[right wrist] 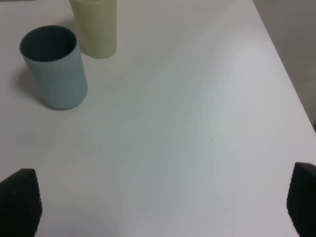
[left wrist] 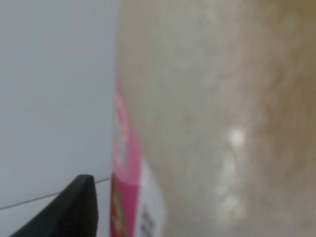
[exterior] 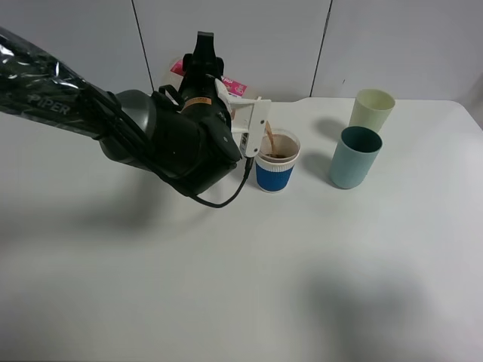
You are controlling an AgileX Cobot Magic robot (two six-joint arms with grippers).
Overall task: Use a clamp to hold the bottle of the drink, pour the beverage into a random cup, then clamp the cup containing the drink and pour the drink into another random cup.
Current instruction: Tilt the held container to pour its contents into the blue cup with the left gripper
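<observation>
Here, white table (exterior: 226, 286) before grey panelled wall (exterior: 407, 45); left pincer (exterior: 243, 124) clamps the bottle (left wrist: 212, 98), right pincer (right wrist: 160, 200) gapes empty

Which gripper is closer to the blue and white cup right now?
Left. The left gripper holds the bottle tilted just beside the cup. The right gripper is open over bare table, outside the high view.

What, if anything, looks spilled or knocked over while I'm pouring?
Nothing stands out. The drink runs from the tilted bottle straight into the blue cup, and the table around it shows no puddle or drips. The teal cup and yellow-green cup stand upright.
</observation>
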